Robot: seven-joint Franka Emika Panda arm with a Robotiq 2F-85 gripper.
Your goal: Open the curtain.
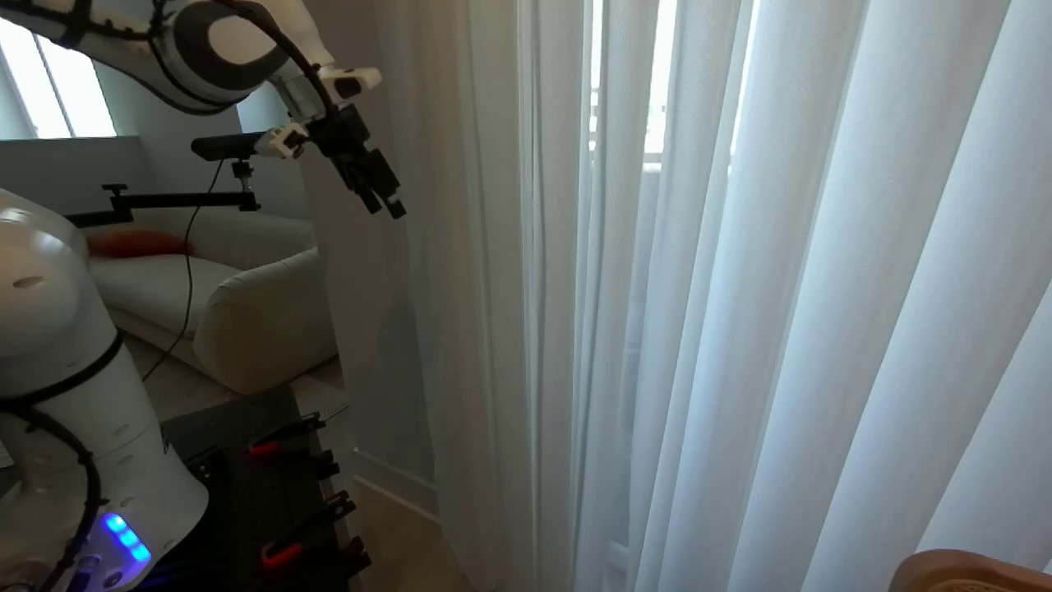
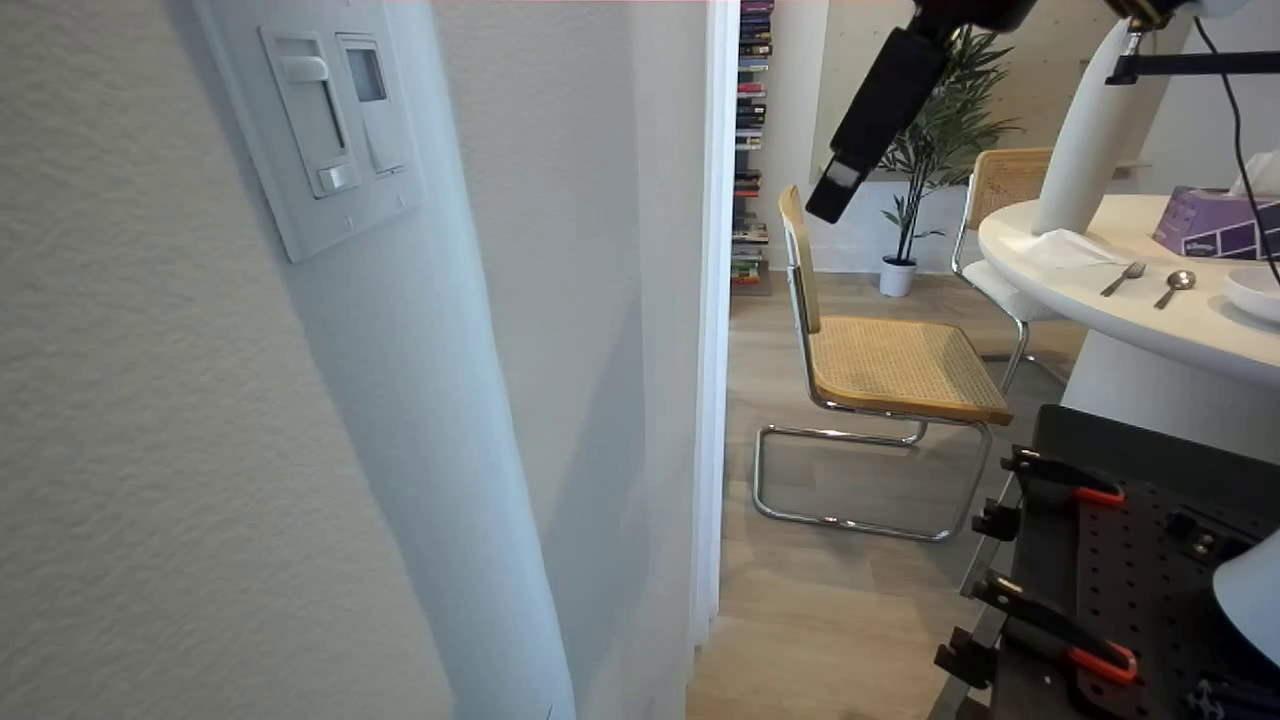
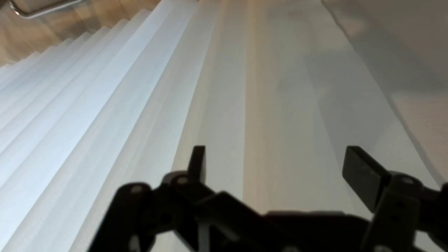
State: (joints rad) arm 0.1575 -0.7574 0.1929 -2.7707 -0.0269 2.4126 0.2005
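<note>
The curtain [image 1: 772,329] is a tall white semi-sheer drape with long vertical folds. It fills the middle and right of an exterior view, with a window glowing through gaps. In the wrist view the curtain [image 3: 140,105] spreads behind the fingers, its edge running down the right side. My gripper [image 1: 386,207] is black and points down beside the curtain's left edge. The gripper also shows at the top of an exterior view [image 2: 835,190]. In the wrist view the gripper's fingers [image 3: 274,154] are wide apart with no fabric pinched between them. Whether they touch the curtain I cannot tell.
A black pegboard platform [image 2: 1120,560] with red-tipped clamps stands at the robot's base. A wall with a switch plate [image 2: 335,120] is near. A cane chair [image 2: 900,370], a round white table [image 2: 1150,310] and a cream sofa [image 1: 263,312] stand around.
</note>
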